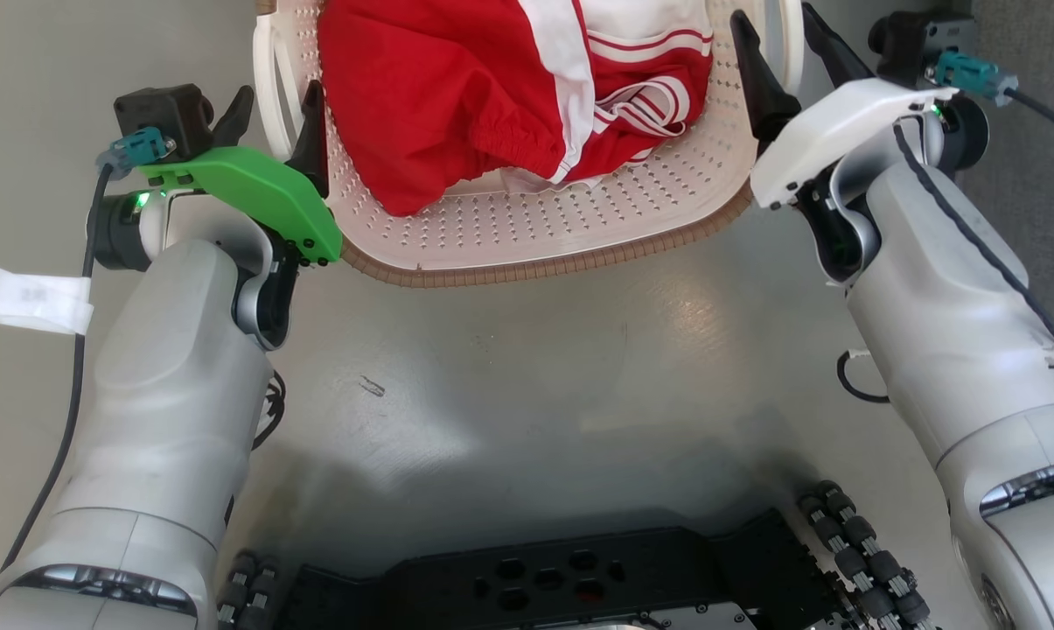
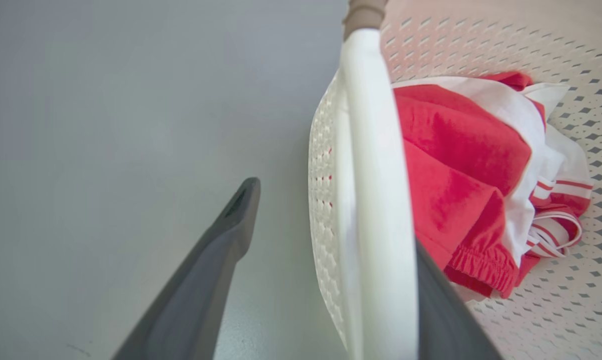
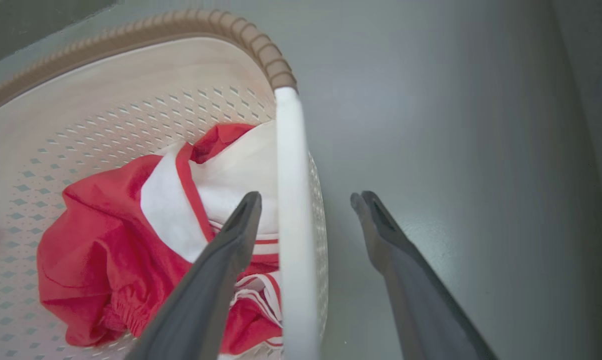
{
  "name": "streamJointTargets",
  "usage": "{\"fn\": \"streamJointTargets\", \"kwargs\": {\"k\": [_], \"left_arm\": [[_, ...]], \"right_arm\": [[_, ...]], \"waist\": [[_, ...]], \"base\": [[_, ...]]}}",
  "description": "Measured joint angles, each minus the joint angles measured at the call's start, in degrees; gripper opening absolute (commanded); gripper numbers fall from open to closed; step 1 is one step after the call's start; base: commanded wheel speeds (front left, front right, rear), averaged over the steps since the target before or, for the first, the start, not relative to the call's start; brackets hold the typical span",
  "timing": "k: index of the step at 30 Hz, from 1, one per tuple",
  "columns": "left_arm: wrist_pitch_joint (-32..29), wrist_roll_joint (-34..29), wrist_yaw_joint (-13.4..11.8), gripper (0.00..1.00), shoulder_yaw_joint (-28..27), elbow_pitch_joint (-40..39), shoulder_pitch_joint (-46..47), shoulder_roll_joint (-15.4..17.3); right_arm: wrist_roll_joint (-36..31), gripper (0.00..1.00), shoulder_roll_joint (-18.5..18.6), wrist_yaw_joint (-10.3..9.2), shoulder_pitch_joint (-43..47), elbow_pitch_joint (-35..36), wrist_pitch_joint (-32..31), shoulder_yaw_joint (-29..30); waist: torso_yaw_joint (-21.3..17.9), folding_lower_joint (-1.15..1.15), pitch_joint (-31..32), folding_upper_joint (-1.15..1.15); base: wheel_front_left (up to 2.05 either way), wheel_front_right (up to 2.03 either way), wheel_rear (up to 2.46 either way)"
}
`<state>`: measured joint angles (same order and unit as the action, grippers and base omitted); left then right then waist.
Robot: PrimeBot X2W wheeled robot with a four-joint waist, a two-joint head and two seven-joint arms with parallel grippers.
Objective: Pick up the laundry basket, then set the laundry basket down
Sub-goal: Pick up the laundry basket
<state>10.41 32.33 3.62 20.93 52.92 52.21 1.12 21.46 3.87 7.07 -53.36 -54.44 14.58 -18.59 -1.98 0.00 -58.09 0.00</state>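
Basket (image 1: 527,227) down on the grey floor (image 1: 527,376) by the look of it, just ahead of the robot's base (image 1: 544,577), heaped with red-and-white clothes (image 1: 457,96). Left gripper (image 1: 282,87) astride the left handle (image 1: 262,79), jaws spread, one finger outside the white bar and one inside the basket. Right gripper (image 1: 771,10) likewise astride the right handle (image 1: 793,44), jaws spread, nothing pinched yet on either side. Likely step in hand: closing on both handles ahead of the lift. Best done by shutting both pairs at once, squarely across the white bars rather than on the perforated wall or the brown rim (image 1: 561,264), keeping cloth out of the right-hand pinch, with the inner finger there close to the striped fabric. Then raise both arms together and at one pace to hold the load level; guard against a slip along the smooth plastic and a tilt toward the robot. For the set-down, lower flat onto bare floor and open only after full contact. Writing: none readable; a white tag (image 1: 24,302) on the left arm's cable, print blurred; no brand visible on basket or clothes.
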Motion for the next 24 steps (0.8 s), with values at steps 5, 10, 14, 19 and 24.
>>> {"fn": "streamJointTargets", "kwargs": {"k": [5, 10, 14, 19, 24], "left_arm": [[0.00, 1.25, 0.43, 0.38, 0.79, 1.07, 0.71, -0.07], [0.29, 1.83, 1.07, 0.00, 1.63, 1.90, 1.37, -1.11], [0.31, 2.30, 0.89, 0.00, 1.80, 2.53, 2.10, -1.13], [1.00, 2.29, 0.90, 0.00, 2.60, 4.04, 2.47, -1.18], [1.01, 2.30, 0.90, 0.00, 3.23, 5.64, 2.46, -1.11]], "right_arm": [[0.96, 0.35, -0.07, 0.00, -1.18, -1.22, 0.00, -0.75], [2.58, 0.00, -0.35, 0.24, -1.49, -2.07, 0.04, -1.82], [3.32, 0.00, -0.46, 0.25, -1.78, -2.77, 0.22, -2.26], [3.86, 0.00, -0.70, 0.24, -2.10, -3.99, 0.24, -2.99], [4.99, 0.00, -1.08, 0.24, -2.10, -4.28, 0.15, -4.15]], "waist": [[0.00, 0.00, -0.09, 0.00], [-0.06, 0.00, -0.16, 0.00], [-0.12, 0.00, -0.09, 0.00], [-0.17, 0.00, 0.60, 0.00], [-0.20, 0.00, 1.86, 0.00]], "base": [[0.00, 0.00, 0.00], [0.00, 0.00, 0.00], [0.00, 0.00, 0.00], [0.00, 0.00, 0.00], [0.00, 0.00, 0.00]]}}
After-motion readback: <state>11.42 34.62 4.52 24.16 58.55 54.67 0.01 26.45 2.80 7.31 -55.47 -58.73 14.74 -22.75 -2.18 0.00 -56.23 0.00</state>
